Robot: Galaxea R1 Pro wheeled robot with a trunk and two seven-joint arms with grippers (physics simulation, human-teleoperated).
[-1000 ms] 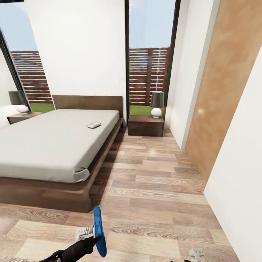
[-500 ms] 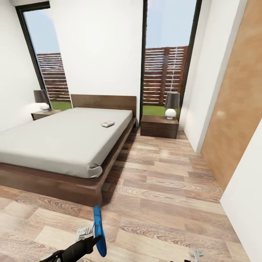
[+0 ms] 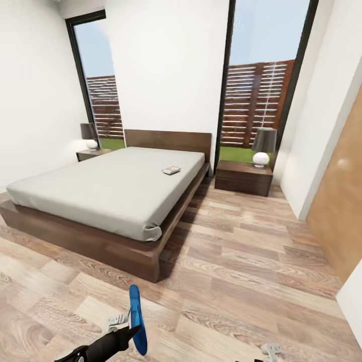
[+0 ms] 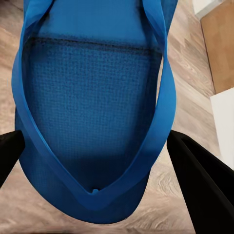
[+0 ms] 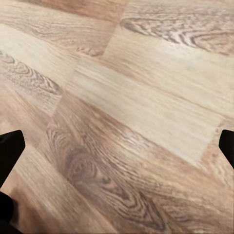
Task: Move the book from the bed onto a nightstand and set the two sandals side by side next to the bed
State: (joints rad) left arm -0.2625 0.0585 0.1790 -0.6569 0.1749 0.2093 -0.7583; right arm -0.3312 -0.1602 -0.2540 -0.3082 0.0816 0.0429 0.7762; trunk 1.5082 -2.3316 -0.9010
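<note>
**One sandal in hand, book on the bed**

Going left to right in the head view: there's a nightstand [image 3: 92,153] at the far left corner of the bed [image 3: 108,193], tucked against the headboard end, with a small lamp [image 3: 90,136] on top. The bed itself takes up the left half of the room, grey mattress on a dark wood frame. The book [image 3: 171,170] is lying flat on the mattress, up toward the headboard and close to the bed's right edge.

Down at the bottom of my view, my left gripper [image 3: 131,329] is holding a blue sandal [image 3: 137,320] on edge above the wood floor [image 3: 241,261], off the bed's near right corner. From the left wrist camera the sandal [image 4: 92,107] sits right between the two dark fingers [image 4: 204,185], sole and strap facing the lens, fingers clamped on it from both sides.

Right of the bed, past the headboard corner, is the second nightstand [image 3: 243,177], also with a lamp [image 3: 263,146], standing in front of the tall window [image 3: 264,75].

The right gripper [image 5: 117,146] is spread wide, just bare floorboards between the fingertips [image 5: 9,146]. In the head view a bit of it [image 3: 271,348] peeks in at the bottom edge.
</note>
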